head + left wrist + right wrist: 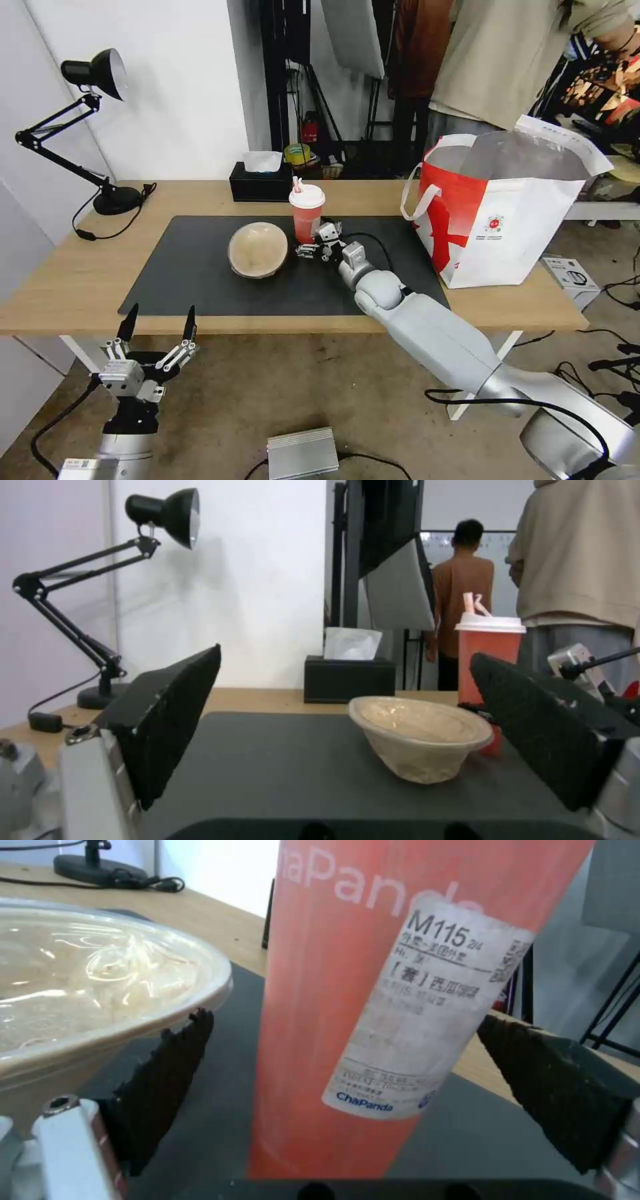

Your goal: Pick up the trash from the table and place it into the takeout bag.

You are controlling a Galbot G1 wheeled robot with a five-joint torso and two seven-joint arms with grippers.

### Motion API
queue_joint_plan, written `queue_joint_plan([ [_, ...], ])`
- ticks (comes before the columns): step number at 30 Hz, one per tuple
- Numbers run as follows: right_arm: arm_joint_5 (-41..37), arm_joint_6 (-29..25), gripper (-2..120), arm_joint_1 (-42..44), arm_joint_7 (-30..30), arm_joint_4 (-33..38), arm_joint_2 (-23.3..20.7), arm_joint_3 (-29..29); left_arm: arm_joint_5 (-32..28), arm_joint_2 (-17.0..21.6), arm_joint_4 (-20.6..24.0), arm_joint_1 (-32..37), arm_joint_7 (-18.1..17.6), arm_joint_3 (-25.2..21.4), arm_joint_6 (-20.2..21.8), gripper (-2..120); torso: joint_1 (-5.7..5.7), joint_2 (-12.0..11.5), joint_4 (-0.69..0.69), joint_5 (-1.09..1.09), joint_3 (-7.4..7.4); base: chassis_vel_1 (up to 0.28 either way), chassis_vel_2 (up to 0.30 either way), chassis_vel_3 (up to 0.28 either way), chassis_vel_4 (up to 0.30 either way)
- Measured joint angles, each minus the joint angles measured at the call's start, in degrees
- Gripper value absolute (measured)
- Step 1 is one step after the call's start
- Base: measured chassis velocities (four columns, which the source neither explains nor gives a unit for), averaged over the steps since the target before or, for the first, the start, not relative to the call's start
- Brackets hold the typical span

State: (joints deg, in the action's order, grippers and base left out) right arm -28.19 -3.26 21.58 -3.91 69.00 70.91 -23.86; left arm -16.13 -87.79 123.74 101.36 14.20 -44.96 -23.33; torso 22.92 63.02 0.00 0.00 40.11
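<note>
The right gripper (315, 244) stood open around the cup (307, 213), ready to grasp it; the left gripper (159, 325) waited open above table (80, 280) height.

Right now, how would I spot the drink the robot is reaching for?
Find the dark grey mat on the long wooden table. Near its far edge, right of the tan lidded container, stands the red drink cup, with the right hand open around its base. It alone is tall and red, with a white lid and straw.
</note>
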Motion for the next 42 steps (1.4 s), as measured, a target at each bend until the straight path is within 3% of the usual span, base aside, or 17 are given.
queue_joint_plan([
  [35,1.97,-1.96,99,-1.10,0.96,-6.50,3.54,2.02,0.32,-0.15,-0.95,-0.79,0.07,-0.06,-0.30,100,0.00,0.00,0.00,0.00,0.00,0.000,0.000,0.000,0.000],
  [38,2.21,-1.97,97,-1.14,1.01,-6.62,3.68,2.06,0.22,-0.07,-1.03,-0.80,0.06,-0.12,-0.30,100,0.00,0.00,0.00,0.00,0.00,0.000,0.000,0.000,0.000],
  [42,2.27,-1.97,79,-1.14,1.10,-6.60,3.90,2.00,0.00,0.15,-1.22,-0.79,0.06,-0.32,-0.32,100,0.00,0.00,0.00,0.00,0.00,0.000,0.000,0.000,0.000],
])
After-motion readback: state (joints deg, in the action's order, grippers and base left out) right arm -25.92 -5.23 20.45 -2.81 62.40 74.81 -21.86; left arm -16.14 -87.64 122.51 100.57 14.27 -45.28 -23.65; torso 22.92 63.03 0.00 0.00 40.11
